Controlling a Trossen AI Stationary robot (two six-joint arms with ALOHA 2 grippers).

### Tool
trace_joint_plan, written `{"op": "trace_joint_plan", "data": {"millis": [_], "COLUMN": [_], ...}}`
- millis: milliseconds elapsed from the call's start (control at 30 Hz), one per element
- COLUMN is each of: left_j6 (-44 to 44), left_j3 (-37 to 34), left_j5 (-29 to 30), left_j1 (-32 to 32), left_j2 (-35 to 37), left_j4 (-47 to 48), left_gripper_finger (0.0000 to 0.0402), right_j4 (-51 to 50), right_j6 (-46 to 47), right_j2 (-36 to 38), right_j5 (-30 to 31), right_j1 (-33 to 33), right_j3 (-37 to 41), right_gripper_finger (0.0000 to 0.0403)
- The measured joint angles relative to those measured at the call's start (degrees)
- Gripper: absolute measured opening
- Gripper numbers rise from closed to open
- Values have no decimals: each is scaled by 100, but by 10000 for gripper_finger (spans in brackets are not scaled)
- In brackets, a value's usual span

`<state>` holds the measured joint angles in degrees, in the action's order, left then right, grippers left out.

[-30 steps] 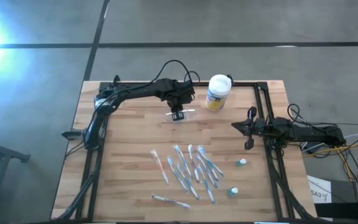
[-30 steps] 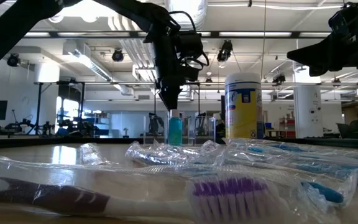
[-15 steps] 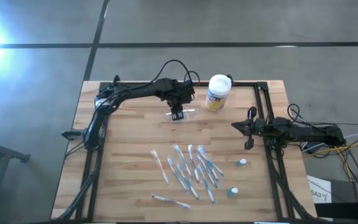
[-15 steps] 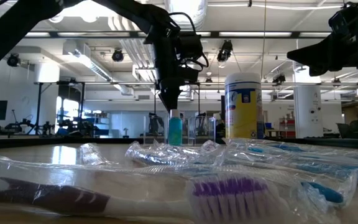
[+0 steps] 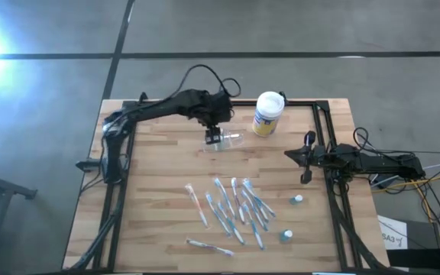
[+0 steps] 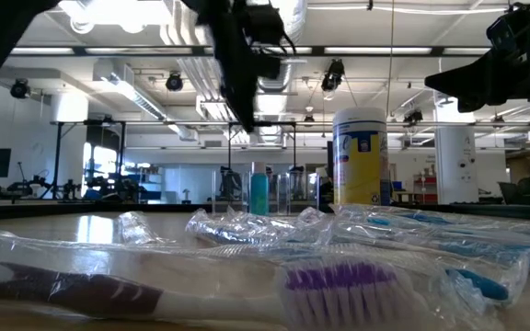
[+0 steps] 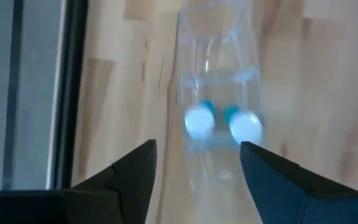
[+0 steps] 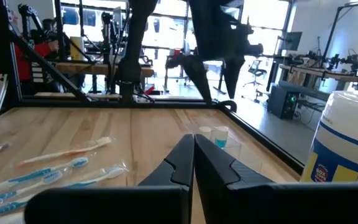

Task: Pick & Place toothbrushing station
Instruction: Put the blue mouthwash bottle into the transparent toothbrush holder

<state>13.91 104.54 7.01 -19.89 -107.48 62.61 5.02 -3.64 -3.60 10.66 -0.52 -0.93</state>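
Almost no writing could be read. At the counter's four o'clock edge, a white tag point(image 5: 392, 239) on the floor carried dark characters that looked like "SA3". The canister point(image 6: 359, 157) bore a yellow and blue label, but its print was too small to make out.

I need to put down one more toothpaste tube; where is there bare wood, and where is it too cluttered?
Bare wood lies between the clear holder and the wrapped toothbrushes, and along the left side of the table. It is crowded among the toothbrushes and beside the two small tubes on the right.
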Motion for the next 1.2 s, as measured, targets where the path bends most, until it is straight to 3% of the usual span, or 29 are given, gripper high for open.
{"op": "trace_joint_plan", "data": {"millis": [167, 300, 433, 600, 700, 833, 933, 1067, 1200], "left_j6": [-298, -610, -802, -1046, -1285, -1640, -1667, -1478, -1139], "left_j3": [310, -33, -1117, -3008, -4100, -5342, -5764, -5741, -5062], "left_j5": [-551, -928, -970, -1567, -1853, -1864, -1850, -1564, -1131], "left_j1": [44, 102, 230, 278, 343, 397, 399, 401, 418], "left_j2": [1244, 2585, 4050, 5534, 6061, 6180, 5769, 4825, 3847], "left_j4": [1281, 1099, -33, -2018, -2853, -3626, -3877, -3677, -3421], "left_gripper_finger": [234, 229, 175, 32, 11, 4, 8, 9, 25], "right_j4": [-2, 4, 2, 26, 33, 98, 122, 124, 122], "right_j6": [-2, -120, -102, -22, 48, 66, 66, 66, 59], "right_j2": [17, 13, 13, 13, 13, 13, 13, 11, 9], "right_j5": [-2, -2, -2, -2, -2, -2, -2, -2, 0], "right_j1": [1, 1, 1, 0, 0, -1, -2, -1, -2], "right_j3": [0, 0, 0, 0, 0, 0, 0, 0, 0], "right_gripper_finger": [8, 8, 8, 8, 8, 8, 8, 8, 8]}}
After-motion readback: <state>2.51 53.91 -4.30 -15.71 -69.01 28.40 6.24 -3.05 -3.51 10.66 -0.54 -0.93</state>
